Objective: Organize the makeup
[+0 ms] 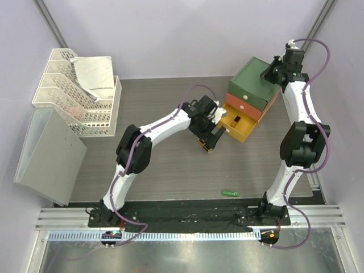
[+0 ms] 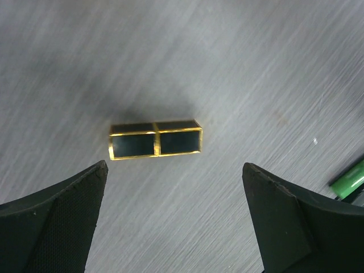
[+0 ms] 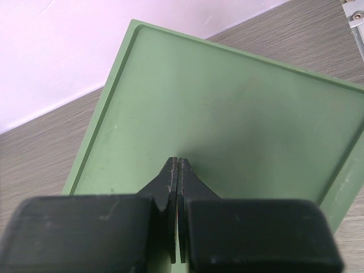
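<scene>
drawer box (image 1: 245, 85) near black-gold stick (image 2: 155, 140); green tube (image 2: 348, 181) nearby.

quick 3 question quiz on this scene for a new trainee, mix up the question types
1. True or false: the left gripper is shut on the black-gold stick.
2. The right gripper is over: A the white rack, B the drawer box, C the grey bin.
3. What colour is the tube lying near the arm bases?
Key: 1 false, it is open and the stick lies untouched; 2 B; 3 green.
</scene>
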Robot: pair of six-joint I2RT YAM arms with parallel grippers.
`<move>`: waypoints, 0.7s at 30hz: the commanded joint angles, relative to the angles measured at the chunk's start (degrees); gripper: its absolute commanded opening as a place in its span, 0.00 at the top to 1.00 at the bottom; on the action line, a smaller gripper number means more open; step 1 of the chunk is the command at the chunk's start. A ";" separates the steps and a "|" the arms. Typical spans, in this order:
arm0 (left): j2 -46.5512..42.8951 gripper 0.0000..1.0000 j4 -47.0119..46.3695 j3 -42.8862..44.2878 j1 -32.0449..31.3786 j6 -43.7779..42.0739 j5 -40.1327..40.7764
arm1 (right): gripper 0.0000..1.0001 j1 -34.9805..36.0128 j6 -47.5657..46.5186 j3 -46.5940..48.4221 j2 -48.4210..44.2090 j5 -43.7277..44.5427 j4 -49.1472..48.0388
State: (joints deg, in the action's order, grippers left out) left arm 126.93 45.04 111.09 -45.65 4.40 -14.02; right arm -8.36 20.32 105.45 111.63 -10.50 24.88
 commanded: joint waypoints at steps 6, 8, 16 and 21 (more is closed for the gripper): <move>5.25 0.00 4.53 4.23 -3.13 -8.01 6.80 | 0.99 0.63 -2.03 -5.34 6.05 1.36 17.83; 6.13 0.00 4.71 4.14 -3.22 -8.01 8.13 | 0.99 0.63 -2.03 -5.25 6.05 1.27 17.83; 7.45 0.00 3.30 4.57 -2.96 -6.69 11.39 | 0.99 0.63 -2.03 -5.43 6.14 1.10 17.83; 9.29 0.01 2.95 5.37 -2.78 -5.20 9.37 | 0.99 0.63 -2.03 -5.34 6.14 1.01 17.83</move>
State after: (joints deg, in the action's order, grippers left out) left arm 134.52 47.81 114.52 -48.86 -1.87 -3.70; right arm -8.36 20.29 105.30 111.63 -10.79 24.49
